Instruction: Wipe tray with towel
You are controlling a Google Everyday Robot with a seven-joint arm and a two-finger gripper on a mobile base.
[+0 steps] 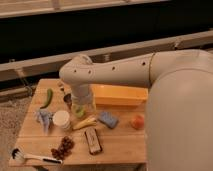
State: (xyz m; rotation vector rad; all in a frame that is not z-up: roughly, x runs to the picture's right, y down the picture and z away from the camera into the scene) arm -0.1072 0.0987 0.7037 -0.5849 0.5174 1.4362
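The tray [121,95] is a large yellow-orange bin at the back of the wooden table, right of centre. The towel [43,119] is a small pale blue-grey crumpled cloth lying near the table's left edge. My arm reaches in from the right, bends above the table and points down. My gripper [81,109] hangs open just left of the tray's near-left corner, over a small green thing [79,112], well to the right of the towel. Nothing visibly sits in its grip.
On the wooden table [120,145] lie a green pepper [48,97], a white cup [62,119], a banana [85,123], a blue sponge [108,119], an orange fruit [137,121], a dark packet [93,140], grapes [62,147] and a white-handled brush [30,156].
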